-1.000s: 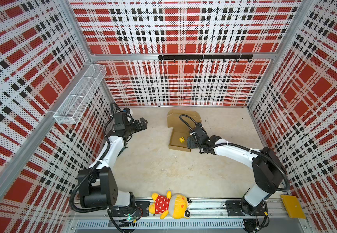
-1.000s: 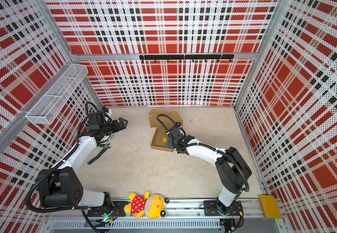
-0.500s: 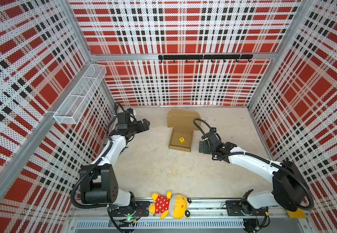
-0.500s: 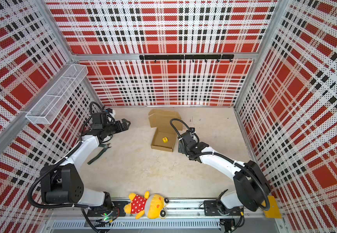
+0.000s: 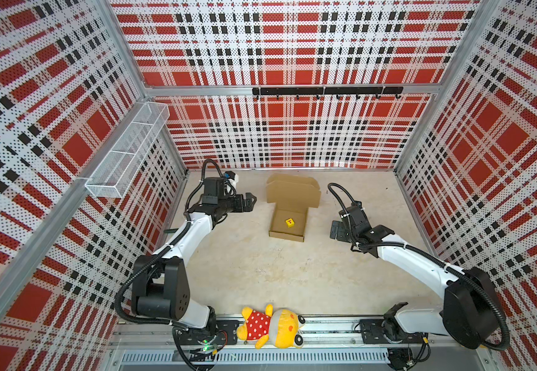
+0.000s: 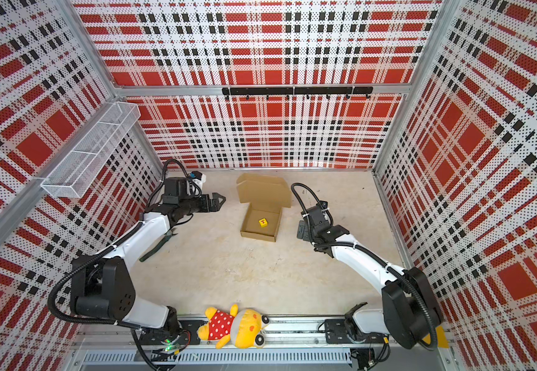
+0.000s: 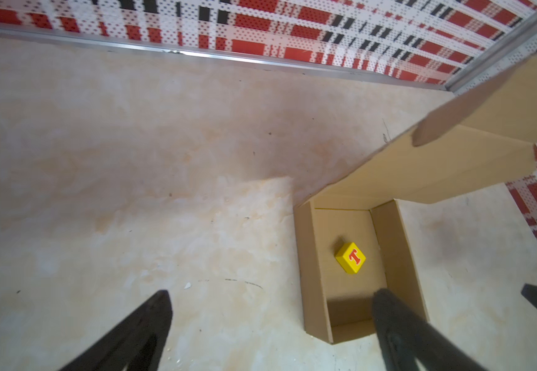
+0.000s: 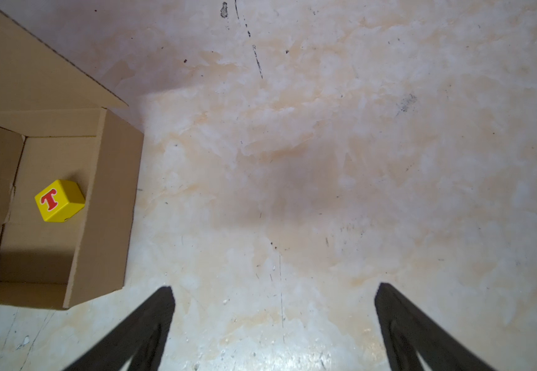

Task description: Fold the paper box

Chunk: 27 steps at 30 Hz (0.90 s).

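The paper box (image 5: 293, 192) (image 6: 262, 192) is brown cardboard near the back middle of the floor. Its shallow tray is formed and its lid flap stands up at the back. A yellow cube with a red T (image 5: 290, 222) (image 6: 263, 222) lies inside the tray. My left gripper (image 5: 252, 200) (image 6: 222, 200) hovers open just left of the lid, apart from it. My right gripper (image 5: 335, 229) (image 6: 301, 229) is open over bare floor to the right of the tray. The wrist views show the box (image 7: 312, 273) (image 8: 109, 208) beside the open left gripper (image 7: 270, 293) and the open right gripper (image 8: 275, 287), both empty.
A yellow plush toy in a red dotted dress (image 5: 270, 326) lies on the front rail. A wire basket (image 5: 129, 151) hangs on the left wall and a black hook rail (image 5: 325, 91) on the back wall. A pair of pliers with dark green handles lies under the left arm.
My right gripper has pulled away from the box's tray, going right and toward the front. My left gripper has moved right, closer to the lid. The box and cube have stayed put.
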{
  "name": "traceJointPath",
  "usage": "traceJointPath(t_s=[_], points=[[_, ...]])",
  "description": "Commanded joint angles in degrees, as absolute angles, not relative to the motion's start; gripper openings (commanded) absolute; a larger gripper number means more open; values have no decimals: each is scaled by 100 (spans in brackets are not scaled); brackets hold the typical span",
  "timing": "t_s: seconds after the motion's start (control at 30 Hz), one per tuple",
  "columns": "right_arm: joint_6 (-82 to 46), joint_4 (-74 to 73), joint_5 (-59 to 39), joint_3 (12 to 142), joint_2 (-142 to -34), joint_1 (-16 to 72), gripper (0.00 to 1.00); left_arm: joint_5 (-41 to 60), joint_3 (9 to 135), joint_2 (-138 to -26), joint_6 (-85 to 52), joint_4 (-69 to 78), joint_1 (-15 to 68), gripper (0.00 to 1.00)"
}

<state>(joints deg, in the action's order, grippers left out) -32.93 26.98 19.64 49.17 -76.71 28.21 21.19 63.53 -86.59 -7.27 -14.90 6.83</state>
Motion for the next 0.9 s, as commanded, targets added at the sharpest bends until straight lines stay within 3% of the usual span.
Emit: traceJointPath(t_s=[0.0,0.2,0.37,0.87], points=[[-3114,2595,1554,4982,-7486,2579,100,2638,6728,-8849,-380,-1284,782,100],[-2867,2401,756,5189,-7636,1966,100,3207,7395,-9218,341,-1547,877,100],[-2738,2137,-59,5601,-7891,1461,100,3595,7227,-9181,584,-703,907,100],[-2448,2075,-1801,7663,-10005,982,100,3598,7753,-10065,1052,-952,1010,95]])
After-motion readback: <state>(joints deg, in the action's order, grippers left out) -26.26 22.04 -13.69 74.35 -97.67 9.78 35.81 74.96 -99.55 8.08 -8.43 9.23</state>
